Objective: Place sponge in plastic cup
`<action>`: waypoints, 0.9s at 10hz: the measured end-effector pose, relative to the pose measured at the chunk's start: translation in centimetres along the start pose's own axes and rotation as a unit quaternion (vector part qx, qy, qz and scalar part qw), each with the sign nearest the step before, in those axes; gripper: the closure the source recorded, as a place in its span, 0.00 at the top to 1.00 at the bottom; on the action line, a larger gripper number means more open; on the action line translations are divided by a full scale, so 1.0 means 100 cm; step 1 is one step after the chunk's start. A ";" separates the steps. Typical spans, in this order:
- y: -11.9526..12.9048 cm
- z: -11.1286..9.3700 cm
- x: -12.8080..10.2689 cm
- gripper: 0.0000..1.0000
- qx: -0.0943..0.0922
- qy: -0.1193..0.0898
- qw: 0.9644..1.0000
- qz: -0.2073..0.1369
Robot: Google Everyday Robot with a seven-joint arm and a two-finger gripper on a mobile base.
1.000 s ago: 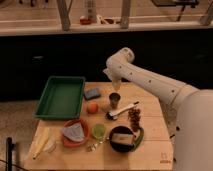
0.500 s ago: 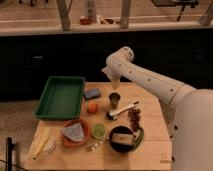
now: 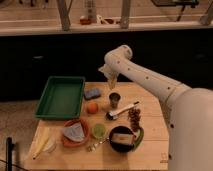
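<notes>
Your gripper (image 3: 112, 85) hangs near frame centre, pointing down, just above dark cup (image 3: 115, 99). Open or closed: you cannot tell. Sponge (image 3: 92, 93) lies on table (image 3: 150, 150), left of dark cup, just beside green tray (image 3: 61, 96). Green cup (image 3: 99, 131) stands lower, toward bottom centre.

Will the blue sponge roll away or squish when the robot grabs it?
The sponge lies flat and blocky beside the green tray, so it probably won't roll. Being a sponge, it likely squishes and feels light. The gripper hangs above the dark cup, not at the sponge.
</notes>
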 end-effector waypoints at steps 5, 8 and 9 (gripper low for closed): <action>-0.014 0.013 -0.020 0.80 -0.003 -0.045 0.999 0.011; -0.014 0.028 -0.026 0.80 -0.012 -0.066 0.997 0.036; -0.013 0.035 -0.031 0.80 -0.018 -0.073 0.996 0.049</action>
